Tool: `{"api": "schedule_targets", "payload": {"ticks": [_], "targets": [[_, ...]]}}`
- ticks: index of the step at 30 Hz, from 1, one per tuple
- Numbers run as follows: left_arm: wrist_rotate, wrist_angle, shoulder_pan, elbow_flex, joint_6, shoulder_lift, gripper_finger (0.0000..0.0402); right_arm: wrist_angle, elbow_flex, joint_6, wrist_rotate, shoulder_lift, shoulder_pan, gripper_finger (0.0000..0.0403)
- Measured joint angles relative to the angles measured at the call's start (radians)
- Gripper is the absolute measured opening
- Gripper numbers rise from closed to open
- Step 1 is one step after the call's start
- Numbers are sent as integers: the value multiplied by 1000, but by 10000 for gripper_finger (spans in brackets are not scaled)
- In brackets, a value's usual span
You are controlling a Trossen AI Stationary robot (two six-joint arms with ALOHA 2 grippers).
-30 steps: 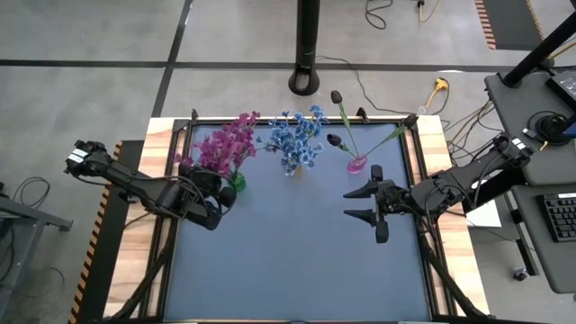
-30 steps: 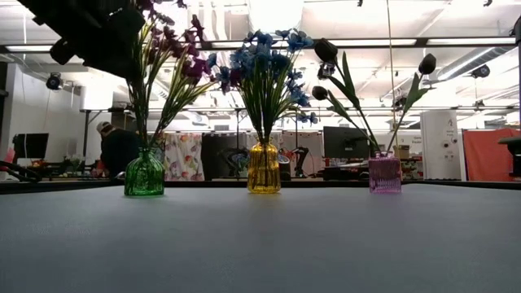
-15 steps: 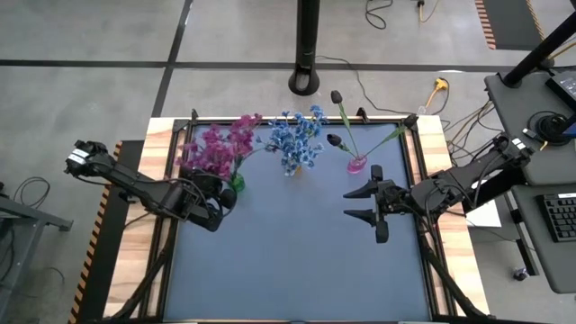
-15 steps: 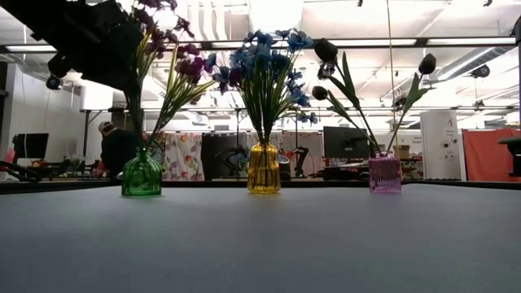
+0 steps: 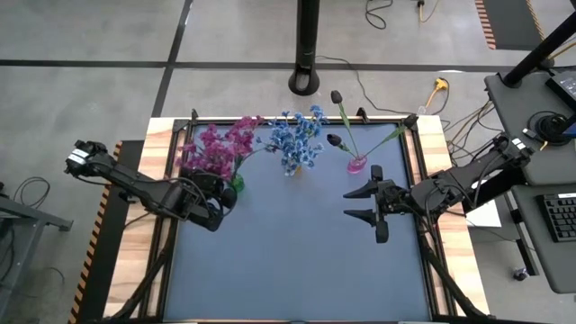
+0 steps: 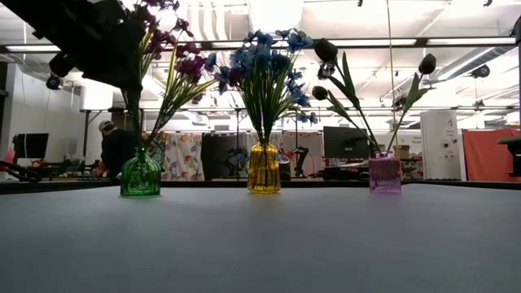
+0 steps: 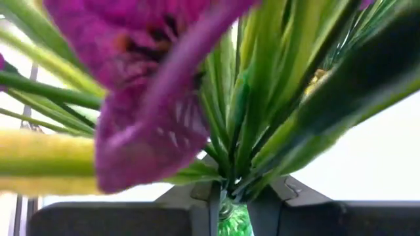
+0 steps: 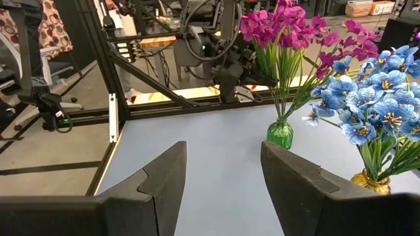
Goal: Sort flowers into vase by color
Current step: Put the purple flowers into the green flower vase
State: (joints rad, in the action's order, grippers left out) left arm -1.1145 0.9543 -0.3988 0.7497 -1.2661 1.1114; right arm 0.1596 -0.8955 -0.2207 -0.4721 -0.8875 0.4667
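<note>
Magenta flowers (image 5: 216, 148) stand in a green vase (image 6: 140, 172) at the table's far left. My left gripper (image 7: 234, 196) is just above the vase's mouth (image 7: 233, 221), shut on their stems. Blue flowers (image 5: 297, 139) fill a yellow vase (image 6: 263, 168) at the far middle. Dark purple buds (image 5: 335, 139) stand in a pink vase (image 6: 384, 174) at the far right. My right gripper (image 5: 360, 204) hovers open near the pink vase, holding nothing. My left gripper has the bundle of green stems (image 7: 233, 178) of the magenta flowers between its two fingers (image 7: 205, 196), low down, just above the vase's mouth. It comes from the table's left, nearly level, across the stems. The stems stand upright with their lower ends in the green vase.
The three vases stand in a row along the table's far edge. The blue mat (image 5: 297, 261) in front of them lies bare. A black frame (image 5: 180, 144) borders the table. Beyond the far edge a person (image 6: 114, 146) shows in the room.
My left gripper has sunk a little with the magenta stems, which now sit lower in the green vase. The magenta blooms have shifted slightly toward the table's left.
</note>
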Motion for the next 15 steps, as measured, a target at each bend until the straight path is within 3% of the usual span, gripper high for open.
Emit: {"api": "schedule_targets", "payload": {"ticks": [15], "targets": [[62,4,0,60,77,0,140,0,0,2,0,0,0,189]]}}
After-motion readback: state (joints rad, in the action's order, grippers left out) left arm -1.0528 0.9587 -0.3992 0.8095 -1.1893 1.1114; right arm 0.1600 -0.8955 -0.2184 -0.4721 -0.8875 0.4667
